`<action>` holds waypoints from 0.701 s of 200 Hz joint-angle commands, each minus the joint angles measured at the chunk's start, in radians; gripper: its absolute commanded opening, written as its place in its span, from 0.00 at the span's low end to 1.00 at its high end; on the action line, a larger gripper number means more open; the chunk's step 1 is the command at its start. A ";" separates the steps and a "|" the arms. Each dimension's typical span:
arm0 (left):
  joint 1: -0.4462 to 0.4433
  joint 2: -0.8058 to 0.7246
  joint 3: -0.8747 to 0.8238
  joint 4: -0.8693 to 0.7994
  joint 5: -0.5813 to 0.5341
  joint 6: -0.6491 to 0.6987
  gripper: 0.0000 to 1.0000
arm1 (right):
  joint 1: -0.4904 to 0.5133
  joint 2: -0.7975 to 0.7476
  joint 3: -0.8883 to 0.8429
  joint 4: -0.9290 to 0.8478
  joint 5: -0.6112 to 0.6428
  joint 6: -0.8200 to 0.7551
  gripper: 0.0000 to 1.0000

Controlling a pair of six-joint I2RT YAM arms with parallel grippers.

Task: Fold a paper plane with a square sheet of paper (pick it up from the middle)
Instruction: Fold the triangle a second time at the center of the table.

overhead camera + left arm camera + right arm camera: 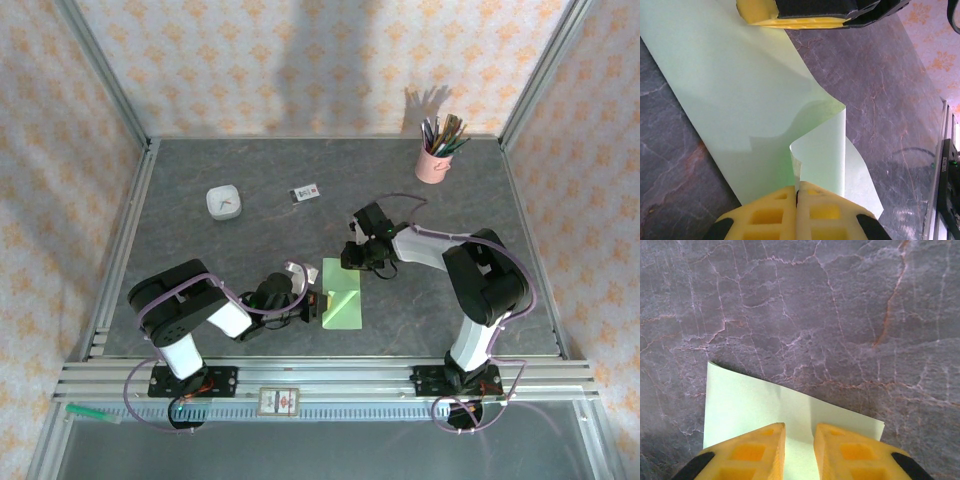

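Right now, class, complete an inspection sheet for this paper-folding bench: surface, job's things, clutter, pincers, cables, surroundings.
Surface: grey marbled table, flat.
Job's things: green sheet of paper between the arms, one edge lifted.
Clutter: pink pencil cup, white dish, small card, far side.
Pincers: left pincer shut on the paper's edge; right pincer jaws apart over the sheet.
Cables: purple cables along both arms.
Surroundings: patterned walls, metal frame.
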 commanded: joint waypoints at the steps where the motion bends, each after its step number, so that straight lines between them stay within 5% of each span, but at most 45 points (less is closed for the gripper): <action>1: 0.010 0.022 0.014 -0.016 0.005 0.018 0.00 | 0.005 0.049 -0.021 -0.038 0.060 -0.013 0.24; 140: 0.011 0.004 0.011 -0.053 -0.013 0.023 0.00 | 0.008 0.047 -0.013 -0.045 0.064 -0.013 0.24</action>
